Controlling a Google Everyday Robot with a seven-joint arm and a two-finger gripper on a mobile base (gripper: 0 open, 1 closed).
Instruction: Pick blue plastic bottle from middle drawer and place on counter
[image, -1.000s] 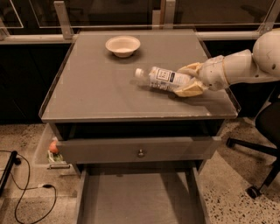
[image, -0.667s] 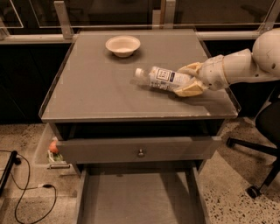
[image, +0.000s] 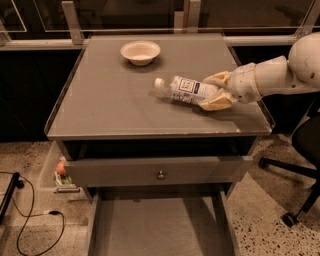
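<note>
The blue plastic bottle (image: 187, 90) lies on its side on the right half of the counter (image: 110, 100), white cap pointing left. My gripper (image: 216, 92) reaches in from the right on a white arm, and its tan fingers (image: 216, 103) are opening around the bottle's base end, one on each side. The bottle appears to rest on the counter top. The middle drawer (image: 155, 225) stands pulled out below, its grey floor bare.
A white bowl (image: 140, 51) sits at the back of the counter. A drawer front with a round knob (image: 161, 175) is slightly open above the middle drawer. A small bin with an orange item (image: 60, 170) is at the left. An office chair base (image: 295, 200) stands at the right. A cable (image: 30, 220) lies on the floor.
</note>
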